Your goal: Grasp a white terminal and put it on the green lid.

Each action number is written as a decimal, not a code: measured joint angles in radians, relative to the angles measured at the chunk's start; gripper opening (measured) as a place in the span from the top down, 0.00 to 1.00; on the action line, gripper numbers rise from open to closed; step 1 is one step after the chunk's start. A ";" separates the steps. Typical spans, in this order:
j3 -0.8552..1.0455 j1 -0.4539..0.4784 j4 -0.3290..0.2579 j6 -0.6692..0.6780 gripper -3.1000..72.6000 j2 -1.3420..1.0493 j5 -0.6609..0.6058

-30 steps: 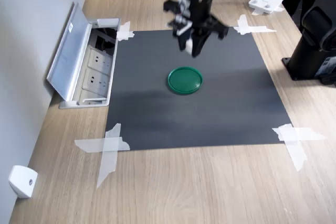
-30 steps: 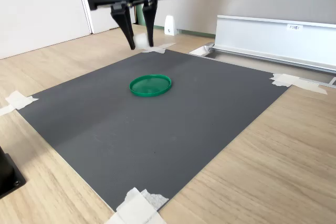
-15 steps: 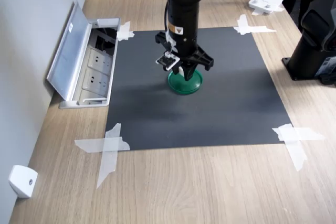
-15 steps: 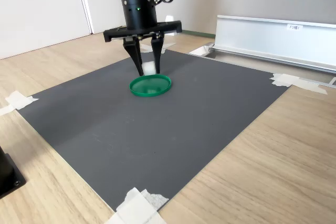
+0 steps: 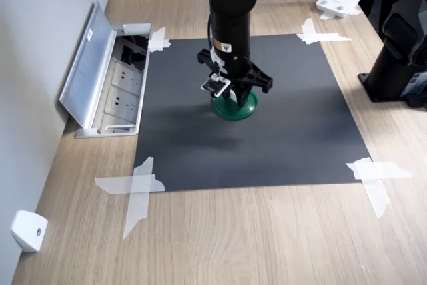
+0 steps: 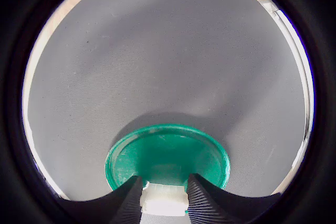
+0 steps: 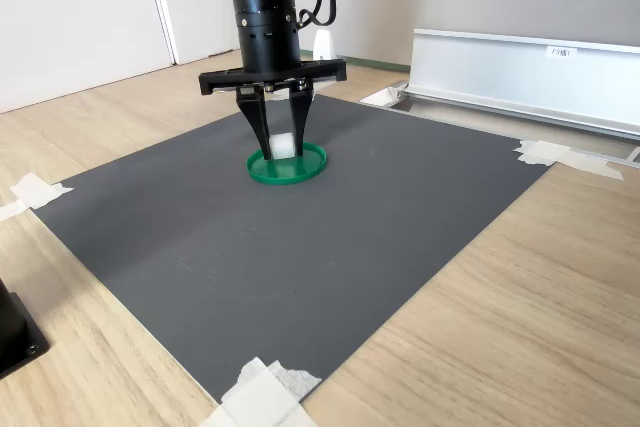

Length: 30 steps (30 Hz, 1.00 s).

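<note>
White terminal (image 6: pixel 163 200) between end effector (image 6: pixel 164 203) fingers

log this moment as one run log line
claw: shut on tiny white plastic terminal | position: low over flat round dark-green plastic lid | terminal: not released | surface: dark grey mat

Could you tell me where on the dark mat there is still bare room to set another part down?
Nearly all of the dark mat is bare: the wide stretch between the green lid and the taped corners nearest the first exterior view's camera, and both side strips. Only the middle is crowded, where the tool holds the white terminal over the lid.
</note>
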State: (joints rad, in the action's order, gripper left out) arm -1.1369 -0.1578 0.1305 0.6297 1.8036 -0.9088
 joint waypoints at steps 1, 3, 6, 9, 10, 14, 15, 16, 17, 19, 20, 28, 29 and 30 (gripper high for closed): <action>0.000 0.000 0.000 0.001 0.48 0.000 0.000; 0.000 0.000 0.000 0.002 0.37 0.000 0.000; 0.000 0.000 0.000 0.002 0.21 -0.007 0.000; 0.000 0.000 0.005 0.002 0.10 -0.032 0.001; 0.000 0.000 0.006 0.002 0.08 -0.049 0.005; 0.000 0.000 0.007 0.001 0.05 -0.146 0.035; 0.000 0.000 0.005 0.000 0.05 -0.178 0.043; 0.000 0.000 0.001 -0.001 0.06 -0.211 0.051; 0.000 0.000 -0.005 -0.001 0.06 -0.244 0.059; 0.000 0.000 -0.029 -0.006 0.10 -0.309 0.072; 0.000 0.000 -0.049 -0.009 0.13 -0.341 0.079; 0.080 0.000 -0.315 -0.010 0.72 -0.600 0.165; 0.111 0.000 -0.344 -0.012 0.81 -0.641 0.192; 0.147 0.000 -0.368 -0.012 0.87 -0.683 0.221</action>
State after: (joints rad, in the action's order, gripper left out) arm -0.9904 -0.1578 -0.2375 0.6178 1.1201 -0.6879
